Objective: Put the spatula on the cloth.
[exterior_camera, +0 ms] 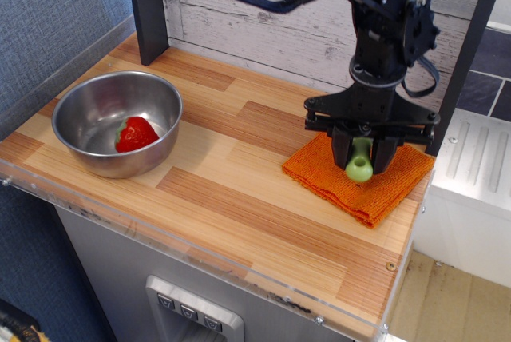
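With the claw clamped on the spatula, only the light-green handle shows, held roughly level betw the fingers, end toward the camera; blade hidden behind the claw. Spatula sits directly over the orange cloth, handle tip close to the fabric, can't tell if touching. Held roughly level prob so it can drop straight onto the cloth w/o snagging. Cloth lies at the right end of the bench. Steel bowl w/ strawberry sits well apart at left, not involved. Release looks like what's left.
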Available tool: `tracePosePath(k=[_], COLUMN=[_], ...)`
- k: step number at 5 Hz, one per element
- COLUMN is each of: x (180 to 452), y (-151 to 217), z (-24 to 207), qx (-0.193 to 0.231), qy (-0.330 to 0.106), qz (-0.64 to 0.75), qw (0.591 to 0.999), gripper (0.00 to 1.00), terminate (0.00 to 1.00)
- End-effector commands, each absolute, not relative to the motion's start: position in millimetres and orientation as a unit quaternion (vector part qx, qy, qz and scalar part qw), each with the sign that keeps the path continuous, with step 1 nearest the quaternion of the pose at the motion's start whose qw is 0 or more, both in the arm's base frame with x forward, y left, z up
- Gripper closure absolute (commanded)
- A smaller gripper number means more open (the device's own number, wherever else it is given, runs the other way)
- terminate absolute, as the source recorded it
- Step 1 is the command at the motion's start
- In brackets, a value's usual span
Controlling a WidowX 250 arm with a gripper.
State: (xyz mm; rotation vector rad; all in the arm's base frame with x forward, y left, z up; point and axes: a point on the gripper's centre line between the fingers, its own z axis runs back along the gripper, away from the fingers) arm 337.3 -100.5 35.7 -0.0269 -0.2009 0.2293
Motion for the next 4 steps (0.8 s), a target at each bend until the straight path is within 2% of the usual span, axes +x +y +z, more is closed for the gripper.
tracePosePath(k=[1, 2, 3, 4], x=[345.9, 344.3, 341.1, 339.3], y=[-95.1, -93.9, -94.0, -89.7], z=[37.1, 34.3, 34.8, 37.7], qx=[-0.017, -0.014, -0.010, -0.020], qy=[-0.111, -0.100, -0.088, -0.086], qz=[0.116, 0.130, 0.133, 0.139], qw=[0.987, 0.986, 0.987, 0.986], gripper=[1.00, 1.00, 0.00, 0.00], terminate=[0.00, 0.00, 0.00, 0.00])
